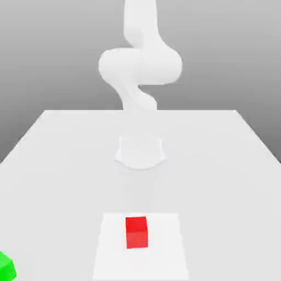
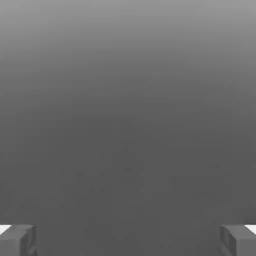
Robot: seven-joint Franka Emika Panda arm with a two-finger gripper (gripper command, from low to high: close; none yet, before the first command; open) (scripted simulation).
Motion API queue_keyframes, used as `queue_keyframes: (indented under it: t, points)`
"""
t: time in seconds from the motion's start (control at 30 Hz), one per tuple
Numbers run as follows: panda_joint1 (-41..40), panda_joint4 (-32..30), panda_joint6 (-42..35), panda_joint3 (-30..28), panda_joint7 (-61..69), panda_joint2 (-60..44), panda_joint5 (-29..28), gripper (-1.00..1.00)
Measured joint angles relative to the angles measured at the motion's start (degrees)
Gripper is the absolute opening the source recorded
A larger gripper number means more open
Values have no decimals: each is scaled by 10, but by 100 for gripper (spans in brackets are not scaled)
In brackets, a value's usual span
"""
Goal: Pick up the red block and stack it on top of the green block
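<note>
A red block (image 1: pixel 136 232) sits upright on a white square (image 1: pixel 167 263) laid on a pale table (image 1: pixel 60 181), near the edge of the exterior view closest to the camera. Well apart from it, toward the exterior view's left, a green block (image 1: pixel 6 268) is cut off by the corner of the frame, its top free of the red one, the stacking undone. Beyond both blocks, a white Franka Emika Panda arm (image 1: pixel 140 66) rises from its base (image 1: pixel 140 151) on the same table. In the hand view, the two fingers of the gripper (image 2: pixel 128 242) stand wide apart with nothing between them, grey backdrop beyond. The job appears to be at its very start, with the reach for the red block the likely step in hand. A descent off center could bring a finger down on the red block's top or nudge it askew, since it looks slightly turned against the square. A shallow grip might let it slip on the long carry across to the green block, whose turned faces could leave the two misaligned; a release too high or off to one side could tip the stack. No brand, label or writing can be read on the blocks, the square or the arm.
</note>
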State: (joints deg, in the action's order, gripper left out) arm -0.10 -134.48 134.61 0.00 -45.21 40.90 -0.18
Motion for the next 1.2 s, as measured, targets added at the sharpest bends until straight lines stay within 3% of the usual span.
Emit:
queue_keyframes:
  t: [0.63,0.87,0.9,1.1,1.2]
  points:
    - [1,-215,230,-14,60,-401,0,0]
    - [-3,-211,347,-8,71,-547,10,0]
    - [-4,-210,357,-7,72,-558,11,-100]
    - [-5,-209,362,-5,71,-563,9,-100]
    - [-5,-215,328,-6,69,-524,7,-100]
